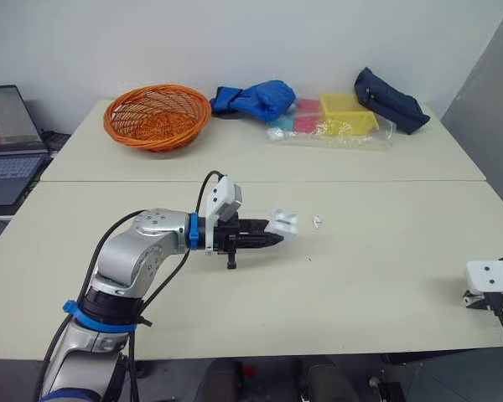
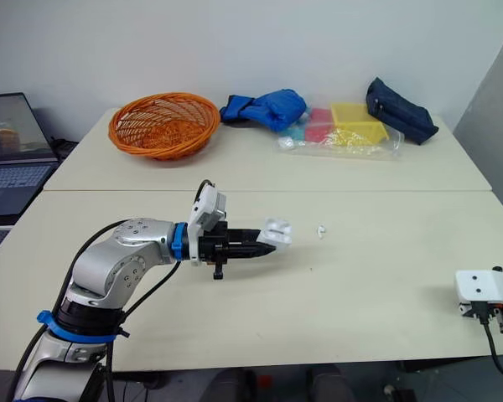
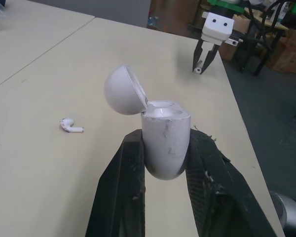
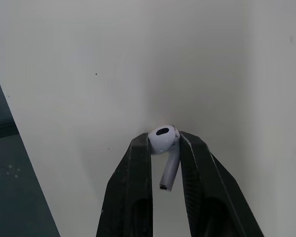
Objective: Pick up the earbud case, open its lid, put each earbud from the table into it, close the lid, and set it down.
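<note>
Left gripper [image 1: 268, 238]: jaws clenched on the lower body of the white earbud case [image 3: 165, 143], one finger on each side. The case is held clear of the table [image 1: 386, 268], over its middle. The lid [image 3: 122, 90] stands open, hinged back to one side. The left wrist view does not show the wells clearly, but no earbud sits inside.

Loose earbud [image 3: 69, 126]: lying on its side on the table, just beyond the case and apart from it.

Right gripper [image 4: 164, 144]: at the right front edge of the table, well apart from the left gripper. Its jaws grasp the second earbud [image 4: 162, 137] by the head, between the fingertips, with the stem pointing back between the fingers.

Back of the table: an orange wicker basket [image 1: 158, 115] on the left, a blue cloth bundle [image 1: 256, 98] beside it, then a clear plastic bag [image 1: 339, 126] holding yellow and pink items, and a dark blue pouch [image 1: 390, 99] on the right. An open laptop [image 1: 8, 142] stands off the table's left end.
</note>
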{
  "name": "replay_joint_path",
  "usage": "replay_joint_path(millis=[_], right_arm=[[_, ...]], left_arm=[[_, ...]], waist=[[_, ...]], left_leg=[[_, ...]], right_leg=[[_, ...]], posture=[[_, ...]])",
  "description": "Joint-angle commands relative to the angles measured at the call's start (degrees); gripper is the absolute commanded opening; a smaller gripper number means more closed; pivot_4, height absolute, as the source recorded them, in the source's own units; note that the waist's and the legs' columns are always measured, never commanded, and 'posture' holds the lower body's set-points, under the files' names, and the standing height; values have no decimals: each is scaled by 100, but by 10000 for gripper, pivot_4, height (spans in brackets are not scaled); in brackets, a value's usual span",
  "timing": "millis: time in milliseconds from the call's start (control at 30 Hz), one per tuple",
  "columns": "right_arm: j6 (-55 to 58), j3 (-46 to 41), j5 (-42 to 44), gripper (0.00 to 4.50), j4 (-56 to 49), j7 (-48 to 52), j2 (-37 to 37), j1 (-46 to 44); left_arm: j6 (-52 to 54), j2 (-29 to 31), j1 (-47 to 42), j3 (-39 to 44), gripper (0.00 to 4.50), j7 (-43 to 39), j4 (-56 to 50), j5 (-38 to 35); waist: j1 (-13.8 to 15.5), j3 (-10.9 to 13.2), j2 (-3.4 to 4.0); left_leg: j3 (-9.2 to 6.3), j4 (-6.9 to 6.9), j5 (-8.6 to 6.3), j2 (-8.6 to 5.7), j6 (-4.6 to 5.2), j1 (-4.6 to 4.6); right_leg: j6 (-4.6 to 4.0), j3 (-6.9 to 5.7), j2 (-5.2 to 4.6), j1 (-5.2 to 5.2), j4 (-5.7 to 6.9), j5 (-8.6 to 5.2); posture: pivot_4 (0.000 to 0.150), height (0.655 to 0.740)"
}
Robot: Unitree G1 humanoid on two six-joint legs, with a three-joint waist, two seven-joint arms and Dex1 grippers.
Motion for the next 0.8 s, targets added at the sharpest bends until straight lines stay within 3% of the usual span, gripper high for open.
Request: replay_joint_path(millis=[33, 133, 433, 800], right_arm=[[-22, -89, 48, 4197, 29, 165, -59, 104], [-68, -127, 17, 4197, 67, 113, -51, 134], [-177, -240, -1, 34719, 140, 37, -68, 245], [-186, -348, 0, 34719, -34, 92, -111, 415]], left_arm=[[-11, -28, -66, 57, 7405, 24, -184, -128], [1, -57, -114, 50, 7405, 23, -154, -130], [59, -78, -95, 48, 7405, 10, -188, -156], [63, -60, -96, 19, 7405, 8, -180, -157]], waist=[[0, 0, 0], [0, 0, 0], [1, 0, 0], [1, 0, 0]], left_leg=[[-2, 0, 0, 0, 0, 5], [-3, 1, 0, 1, 0, 11], [-5, 0, 0, 1, 0, 10], [-5, 1, 0, 0, 0, 11]], right_leg=[[-1, -1, 0, 5, 1, -1], [-3, -2, 0, 13, 1, -1], [-2, -5, 0, 14, 0, -1], [-3, -5, 0, 15, 0, -2]], posture=[[1500, 7400], [1500, 7400], [1500, 7400], [1500, 7400]])
